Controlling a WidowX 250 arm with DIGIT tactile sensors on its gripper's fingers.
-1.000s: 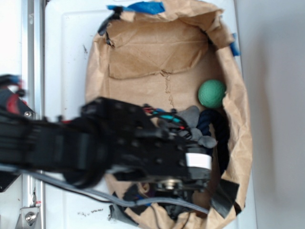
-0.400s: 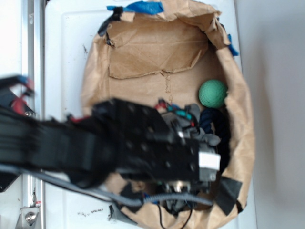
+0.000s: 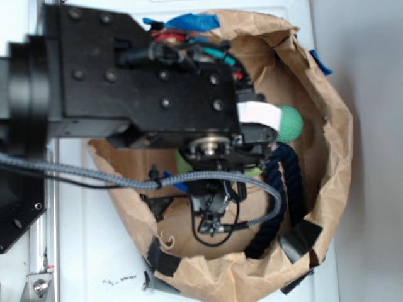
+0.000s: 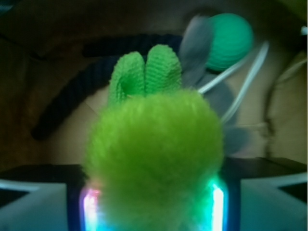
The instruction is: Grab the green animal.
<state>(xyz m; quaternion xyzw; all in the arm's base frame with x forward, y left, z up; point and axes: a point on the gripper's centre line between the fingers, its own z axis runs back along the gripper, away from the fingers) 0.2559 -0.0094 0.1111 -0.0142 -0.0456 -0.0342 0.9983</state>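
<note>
A crumpled brown paper bag (image 3: 327,189) was largely covered by the black robot arm (image 3: 126,75). Inside it, a dark rope (image 3: 286,182) and a teal ball (image 4: 231,41) were seen. The green animal (image 4: 154,154) was held fast between the gripper (image 4: 154,204) fingers.

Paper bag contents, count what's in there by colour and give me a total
Lime green: 1, the plush animal between the fingers of the gripper
Teal green: 1, the ball
Grey: 1, a plush toy, partly hidden
Dark navy: 1, the rope
Total: 4 things visible in the paper bag
</note>
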